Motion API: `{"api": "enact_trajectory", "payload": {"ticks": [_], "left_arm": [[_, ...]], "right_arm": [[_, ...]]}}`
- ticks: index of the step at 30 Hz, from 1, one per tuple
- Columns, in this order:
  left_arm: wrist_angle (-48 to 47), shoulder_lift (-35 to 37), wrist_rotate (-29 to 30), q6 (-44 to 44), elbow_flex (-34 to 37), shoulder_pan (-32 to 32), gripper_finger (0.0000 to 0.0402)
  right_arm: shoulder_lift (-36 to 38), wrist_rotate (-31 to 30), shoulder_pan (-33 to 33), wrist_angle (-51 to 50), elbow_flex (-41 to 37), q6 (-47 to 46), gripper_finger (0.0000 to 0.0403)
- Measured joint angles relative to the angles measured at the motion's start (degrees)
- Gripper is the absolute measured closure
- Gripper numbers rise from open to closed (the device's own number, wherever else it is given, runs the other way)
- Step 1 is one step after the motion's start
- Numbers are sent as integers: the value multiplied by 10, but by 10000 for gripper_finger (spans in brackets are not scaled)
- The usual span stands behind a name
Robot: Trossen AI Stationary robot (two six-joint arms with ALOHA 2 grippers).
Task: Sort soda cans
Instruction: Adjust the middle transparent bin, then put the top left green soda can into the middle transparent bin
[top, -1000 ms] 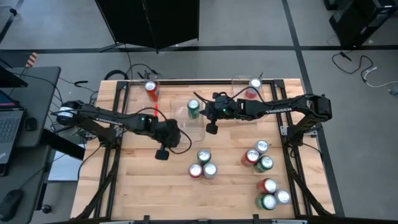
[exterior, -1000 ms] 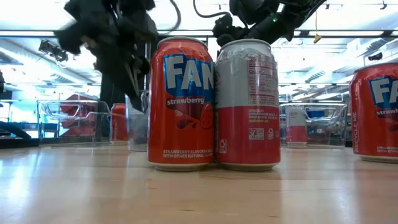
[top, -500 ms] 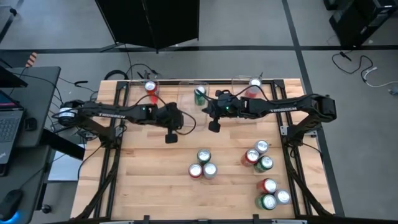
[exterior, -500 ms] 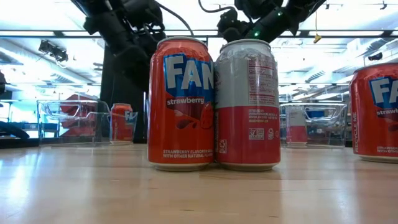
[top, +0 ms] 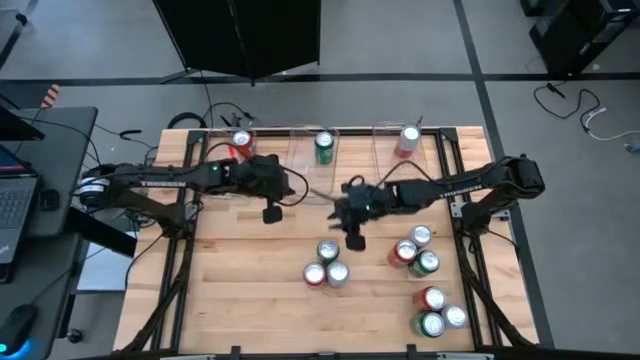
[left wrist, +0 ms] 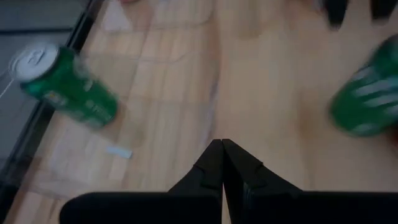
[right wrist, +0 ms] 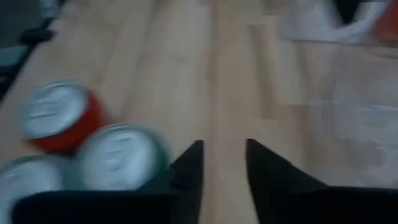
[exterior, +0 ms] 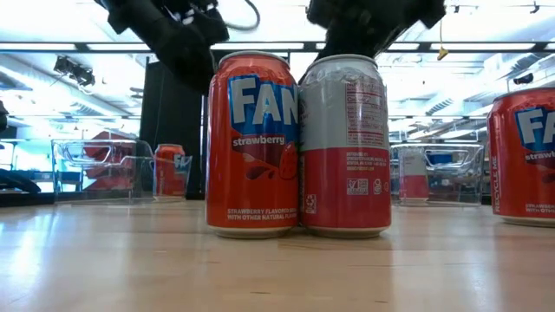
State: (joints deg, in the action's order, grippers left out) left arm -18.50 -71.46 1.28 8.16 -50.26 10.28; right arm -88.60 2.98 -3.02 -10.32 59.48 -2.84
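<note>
Soda cans stand upright on the wooden table in three groups: one [top: 328,263] mid-table, one [top: 415,250] to its right, one [top: 438,311] near the front right. At the far edge, clear bins hold a red can [top: 242,143], a green can [top: 324,146] and a silver-topped can [top: 408,138]. My left gripper [top: 272,213] hangs shut over bare wood left of centre, its fingertips [left wrist: 222,147] pressed together. My right gripper [top: 357,240] is open just above the mid-table group, a gap between its fingers [right wrist: 221,155], with a red can [right wrist: 59,118] and a green can [right wrist: 118,155] beside them.
Black frame rails [top: 180,250] run along the table's left and right sides. Bare wood lies between the bins and the can groups. In the low view a red can [exterior: 251,143] and a silver-and-red can [exterior: 344,143] stand close in front.
My left gripper has gone toward the far edge and a little right, rising. My right gripper has swung from beside the middle bin toward the near edge, to above the mid-table cans. The green can now stands nearer the far edge than before.
</note>
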Motion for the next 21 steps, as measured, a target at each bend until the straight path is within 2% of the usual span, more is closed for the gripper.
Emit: {"api": "enact_trajectory", "payload": {"ticks": [6,10,14,21], "left_arm": [[-8,29,-19,-9,0,-7,396],[-19,34,-15,-8,0,-9,396],[-29,36,-4,-8,0,-9,396],[-34,36,4,0,0,-9,396]], "right_arm": [[-2,-3,-49,6,0,-47,146],[-4,-20,-59,8,0,-52,87],[-4,-34,-60,12,0,-56,68],[-36,-19,-60,35,1,-74,73]]}}
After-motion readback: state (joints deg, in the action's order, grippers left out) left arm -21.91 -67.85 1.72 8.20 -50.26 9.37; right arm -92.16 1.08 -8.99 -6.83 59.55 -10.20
